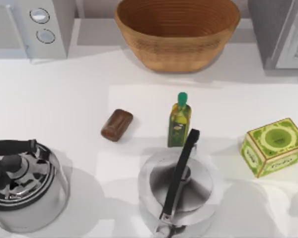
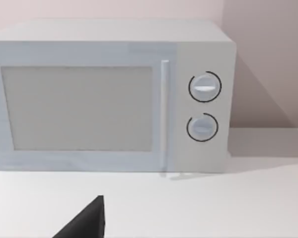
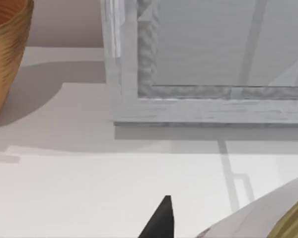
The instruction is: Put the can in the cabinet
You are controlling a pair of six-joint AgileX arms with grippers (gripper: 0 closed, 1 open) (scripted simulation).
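Lying on its side at left of centre in the top view, the can [image 1: 117, 125] rests on the white table [image 1: 64, 99], untouched and well apart from the cabinet [image 1: 283, 32] at the frame's upper right. A green-capped bottle [image 1: 179, 120] stands just beside it, a green box [image 1: 273, 147] sits at right, two kettles [image 1: 27, 183] occupy the lower edge, and a wicker basket [image 1: 178, 32] fills the top centre beside a microwave [image 1: 35, 27]. Whether either AgileX arm's fingers are released or clenched cannot be told; each wrist view catches a single dark fingertip, facing the microwave and the cabinet. Judged from this, grasping, carrying and placing all remain.
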